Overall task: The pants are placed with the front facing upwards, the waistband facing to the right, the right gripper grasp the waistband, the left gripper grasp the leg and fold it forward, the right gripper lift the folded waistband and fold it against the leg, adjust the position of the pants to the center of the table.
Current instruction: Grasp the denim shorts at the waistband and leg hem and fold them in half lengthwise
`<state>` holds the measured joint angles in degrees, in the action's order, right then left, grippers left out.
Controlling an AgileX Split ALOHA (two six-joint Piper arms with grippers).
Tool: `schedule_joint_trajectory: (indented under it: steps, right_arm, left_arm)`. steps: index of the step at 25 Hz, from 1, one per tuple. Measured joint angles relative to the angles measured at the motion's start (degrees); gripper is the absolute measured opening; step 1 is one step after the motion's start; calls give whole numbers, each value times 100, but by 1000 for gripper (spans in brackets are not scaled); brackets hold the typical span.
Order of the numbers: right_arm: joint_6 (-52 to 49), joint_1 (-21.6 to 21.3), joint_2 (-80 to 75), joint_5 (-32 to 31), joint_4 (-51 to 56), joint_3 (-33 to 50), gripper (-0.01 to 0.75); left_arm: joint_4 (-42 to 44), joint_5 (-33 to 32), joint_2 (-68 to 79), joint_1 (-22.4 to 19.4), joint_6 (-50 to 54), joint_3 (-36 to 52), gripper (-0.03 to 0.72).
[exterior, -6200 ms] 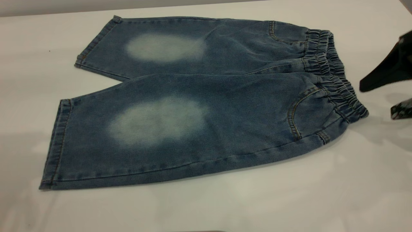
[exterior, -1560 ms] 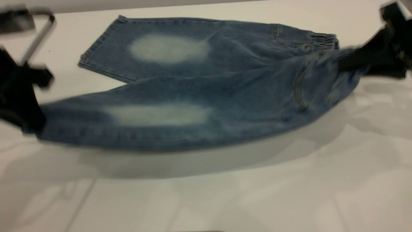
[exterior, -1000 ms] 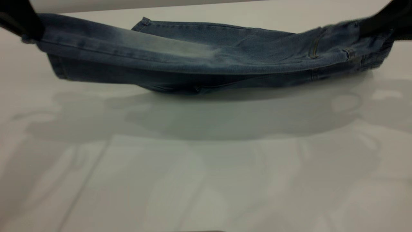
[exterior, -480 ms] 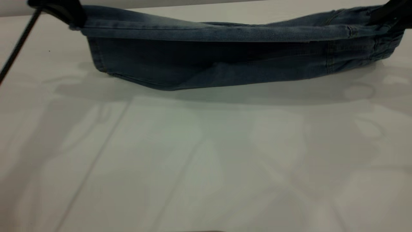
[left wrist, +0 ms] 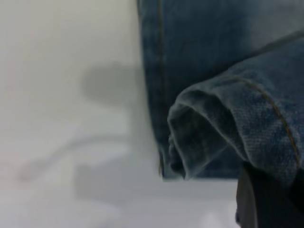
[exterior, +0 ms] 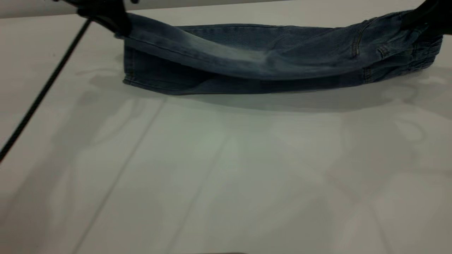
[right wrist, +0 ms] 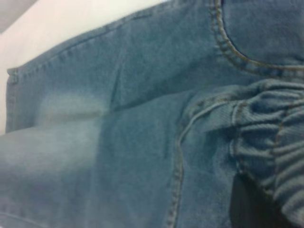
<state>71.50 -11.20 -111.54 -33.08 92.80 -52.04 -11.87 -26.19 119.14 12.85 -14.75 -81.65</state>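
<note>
The blue denim pants [exterior: 265, 60] lie at the far side of the white table [exterior: 226, 176], doubled lengthwise, the near leg drawn over the far one. At the far left, my left gripper [exterior: 114, 23] is shut on the upper leg's hem and holds it just above the lower leg. The left wrist view shows that hem [left wrist: 209, 128] bunched against a dark finger [left wrist: 266, 202]. My right gripper [exterior: 416, 17] is at the far right, shut on the waistband [exterior: 423, 60]. In the right wrist view the ruched waistband [right wrist: 270, 137] folds over a black finger [right wrist: 249, 204].
A thin black cable [exterior: 42, 91] slants from the left gripper down to the left edge of the exterior view. The table stretches bare and wide in front of the pants, crossed only by shadows.
The left gripper has moved right and lower with the hem. The lifted leg has sunk onto the far leg, its faded patch showing again. The right gripper has barely shifted.
</note>
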Motion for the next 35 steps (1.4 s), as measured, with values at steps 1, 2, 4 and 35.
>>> schedule_joint_trajectory:
  steps: [1, 2, 4, 35]
  right_arm:
    - [44, 0, -34, 2, 22, -53, 43]
    - [115, 0, -60, 2, 66, -105, 43]
    - [256, 0, -155, 7, 240, -158, 43]
    - [-1190, -10, -279, -2128, -598, -890, 59]
  left_arm:
    - [0, 40, 77, 39, -22, -71, 50]
    - [0, 66, 151, 65, -53, -171, 50]
    - [0, 96, 336, 81, -105, -372, 50]
    - [0, 8, 790, 87, -263, -863, 50]
